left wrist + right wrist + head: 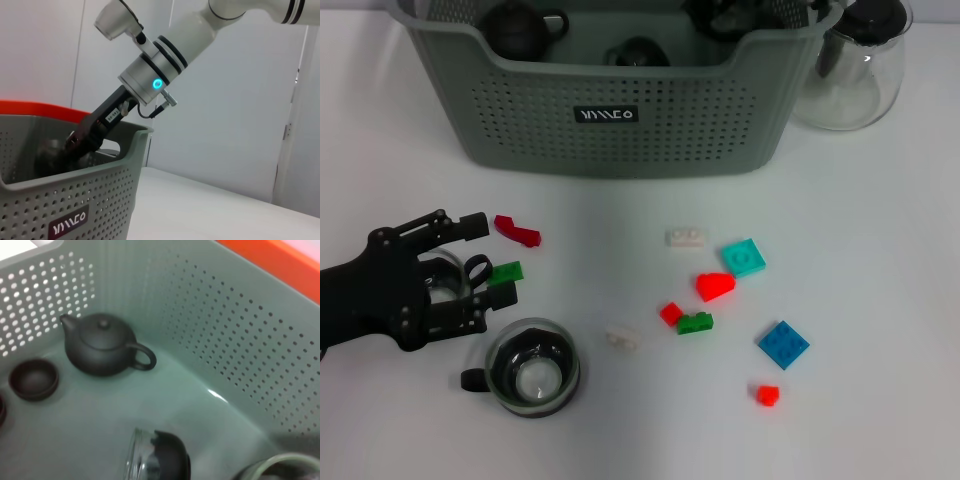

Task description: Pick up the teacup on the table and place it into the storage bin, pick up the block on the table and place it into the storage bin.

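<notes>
The left gripper (480,262) sits over the white table (880,240) at the robot's left, its black fingers spread wide, seen from above on either side of a small glass teacup (445,282); whether they touch it cannot be told. A green block (505,272) shows between the fingertips, and a dark red block (518,231) lies just beyond the upper finger. A second glass teacup (531,368) with a dark handle stands upright on the table just beside the gripper, nearer the robot.

The storage bin (620,135) stands at the far side of the table, with a clear glass pitcher (850,75) just to its right. Loose blocks are scattered in front of the bin: a teal plate (744,257), a blue plate (783,343), a red rounded piece (715,286), a green brick (696,323), small red bricks (767,394) and two pale bricks (686,237).

The right gripper (75,142) reaches down inside the bin, seen from the left wrist; whether its claw is wide or narrow cannot be told. The right wrist view shows the bin's floor holding a dark teapot (102,347), a small dark cup (34,379) and a glass vessel lying on its side (157,455).
</notes>
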Robot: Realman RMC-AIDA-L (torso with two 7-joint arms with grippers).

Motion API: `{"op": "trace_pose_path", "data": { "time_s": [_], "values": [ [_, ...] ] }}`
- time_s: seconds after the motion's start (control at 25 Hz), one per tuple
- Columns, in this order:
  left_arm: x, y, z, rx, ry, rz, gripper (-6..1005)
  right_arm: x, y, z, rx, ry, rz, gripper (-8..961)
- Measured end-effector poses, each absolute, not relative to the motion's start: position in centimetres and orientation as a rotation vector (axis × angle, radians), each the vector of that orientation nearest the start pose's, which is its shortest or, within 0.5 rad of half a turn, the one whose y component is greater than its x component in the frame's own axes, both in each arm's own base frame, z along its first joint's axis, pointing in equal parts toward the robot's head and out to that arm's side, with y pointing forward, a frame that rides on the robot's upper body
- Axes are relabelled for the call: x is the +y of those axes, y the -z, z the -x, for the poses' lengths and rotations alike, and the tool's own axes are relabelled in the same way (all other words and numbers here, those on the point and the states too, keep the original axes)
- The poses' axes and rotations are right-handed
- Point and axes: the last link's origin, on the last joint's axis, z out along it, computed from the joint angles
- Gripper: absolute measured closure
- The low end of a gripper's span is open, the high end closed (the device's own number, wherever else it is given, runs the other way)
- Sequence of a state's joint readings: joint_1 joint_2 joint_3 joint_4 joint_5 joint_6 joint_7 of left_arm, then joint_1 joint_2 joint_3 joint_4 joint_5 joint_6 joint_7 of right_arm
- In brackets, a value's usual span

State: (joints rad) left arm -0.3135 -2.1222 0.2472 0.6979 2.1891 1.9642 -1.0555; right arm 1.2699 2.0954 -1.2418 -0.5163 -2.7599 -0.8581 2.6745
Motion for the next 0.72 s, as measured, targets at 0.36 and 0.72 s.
{"op": "trace_pose_path", "data": {
  "time_s": [0.36, 0.72],
  "values": [
    [22.2, -2.9, 31.4, -0.501, 0.949, 2.593, 158, 48.6, 4.8, -7.3, 0.712, 0.147, 2.356, 798],
    [22.4, -3.1, 31.4, -0.490, 0.952, 2.582, 158, 43.4, -5.6, -6.5, 0.584, -0.827, 2.355, 492]
  ]
}}
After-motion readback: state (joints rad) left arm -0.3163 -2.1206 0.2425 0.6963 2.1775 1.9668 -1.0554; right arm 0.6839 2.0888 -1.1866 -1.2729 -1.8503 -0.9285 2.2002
